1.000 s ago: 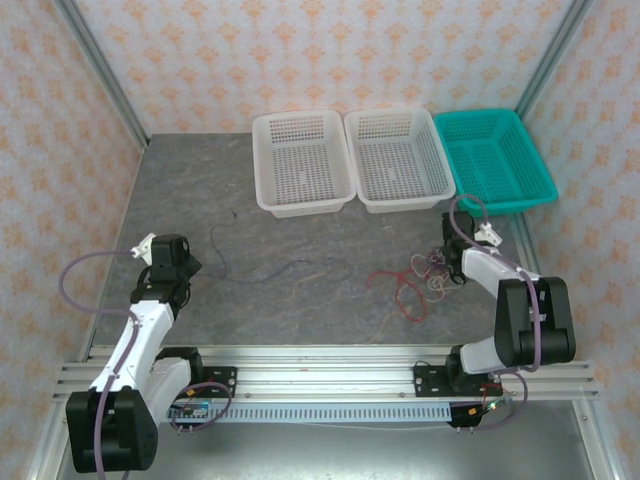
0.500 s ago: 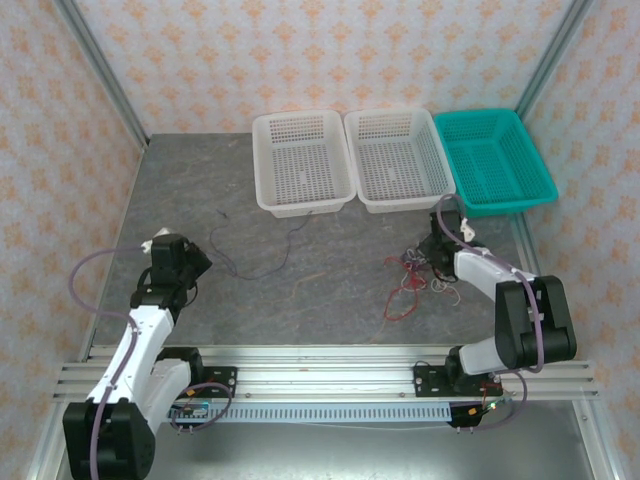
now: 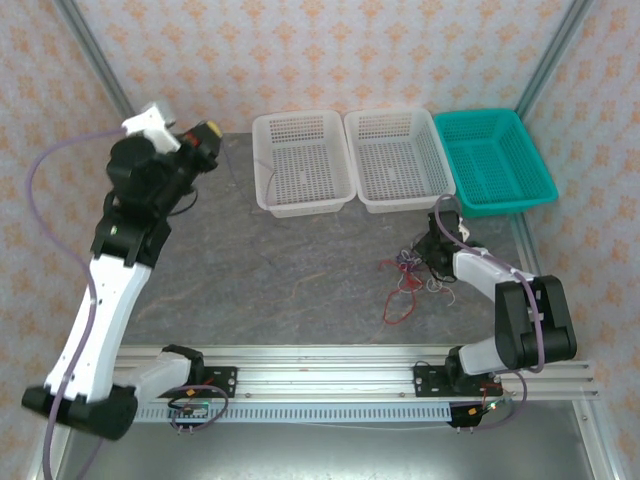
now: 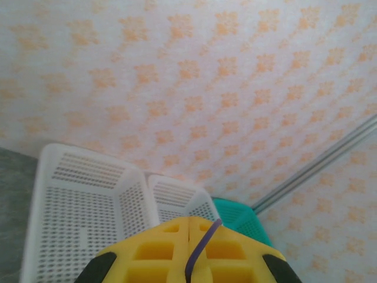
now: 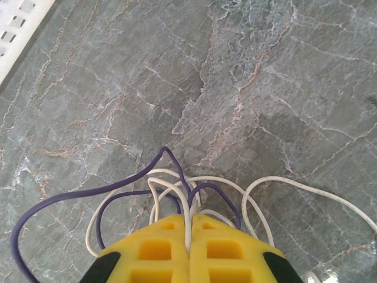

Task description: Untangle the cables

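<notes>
Right fingers [image 5: 156, 250] of mine were pressed shut low on the table [image 3: 300, 305], with the white wire [image 5: 187, 221] running straight into the seam between them. The purple wire [image 5: 59, 197] looped just in front and seemed to be pinched there too, though I could not tell for sure from so close. Around those fingers lay the cables [image 3: 420, 268], a loose knot on the right side of the table, and the red wire [image 3: 394, 305] trailed out of it toward my base in a long loop. Well apart from that, my left fingers [image 4: 150, 253] were held high above the table's far left corner, closed on a strand of purple wire that lay in the seam between them. Beyond the knot, three baskets stood in a row along the far edge: the left white basket [image 3: 300, 165] and the middle white basket [image 3: 398, 160] side by side, then the teal basket [image 3: 497, 160] at the right. Behind them rose the wall [image 3: 330, 50] with its orange pattern.
</notes>
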Available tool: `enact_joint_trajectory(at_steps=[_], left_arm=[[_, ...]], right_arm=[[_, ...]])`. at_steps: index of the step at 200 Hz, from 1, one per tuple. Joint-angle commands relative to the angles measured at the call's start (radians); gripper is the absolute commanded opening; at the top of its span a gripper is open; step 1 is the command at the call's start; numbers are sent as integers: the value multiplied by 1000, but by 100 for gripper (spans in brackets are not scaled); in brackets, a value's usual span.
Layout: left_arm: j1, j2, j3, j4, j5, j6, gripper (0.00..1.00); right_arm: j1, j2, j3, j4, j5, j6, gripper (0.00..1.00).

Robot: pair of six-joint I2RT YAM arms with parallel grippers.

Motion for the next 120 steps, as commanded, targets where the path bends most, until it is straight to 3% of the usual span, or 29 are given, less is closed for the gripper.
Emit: enact_joint_trajectory(at_steps=[1, 67, 120], left_arm=[[-25, 158, 223, 7, 75, 7, 0], [-26, 609, 823, -99, 61, 17, 0], [-27, 800, 888, -99, 39, 26, 0]], right_arm=[[4, -61, -30, -17, 3, -19, 0], [4, -170, -83, -49, 29, -27, 0], [4, -199, -92, -62, 40, -39, 0]])
